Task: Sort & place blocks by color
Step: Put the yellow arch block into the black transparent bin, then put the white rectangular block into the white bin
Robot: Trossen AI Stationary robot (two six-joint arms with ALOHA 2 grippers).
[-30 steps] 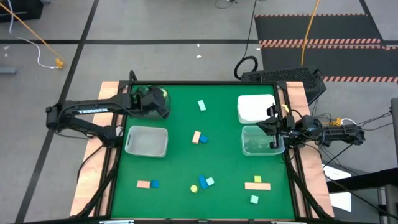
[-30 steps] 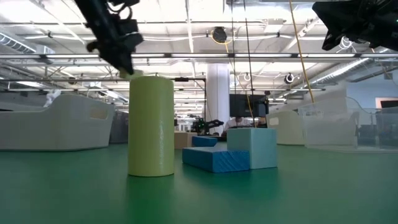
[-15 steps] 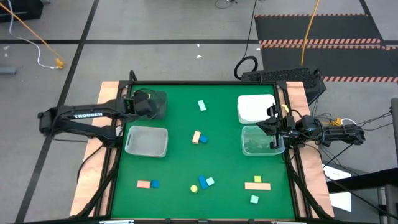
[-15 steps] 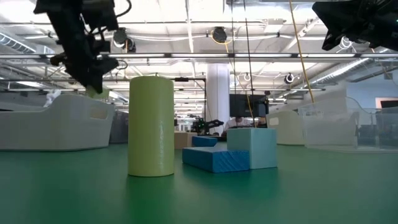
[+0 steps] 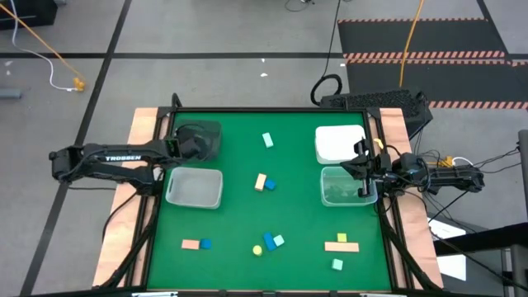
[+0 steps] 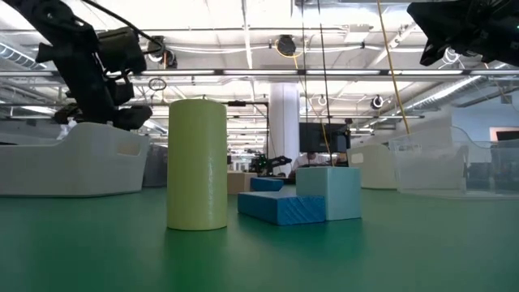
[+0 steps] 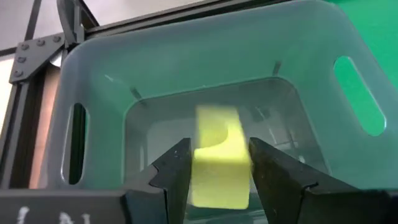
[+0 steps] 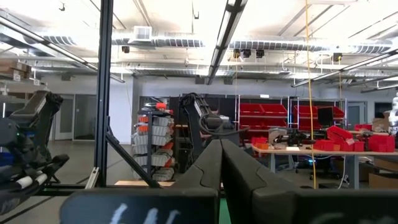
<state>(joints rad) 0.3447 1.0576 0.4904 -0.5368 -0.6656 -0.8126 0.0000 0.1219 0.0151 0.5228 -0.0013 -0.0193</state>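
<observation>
Over at the back-left corner of the green table (image 5: pixel 239 214), the left hand (image 7: pixel 217 171) hangs above the dark bin (image 7: pixel 205 81), its fingers spread just wider than the yellow block (image 7: pixel 217 155) between them; whether they touch it I cannot tell. The right hand (image 8: pixel 219 158) waits pressed together over the clear bin (image 5: pixel 346 186) at the right edge. Other blocks (image 5: pixel 266 182) lie scattered across the table.
</observation>
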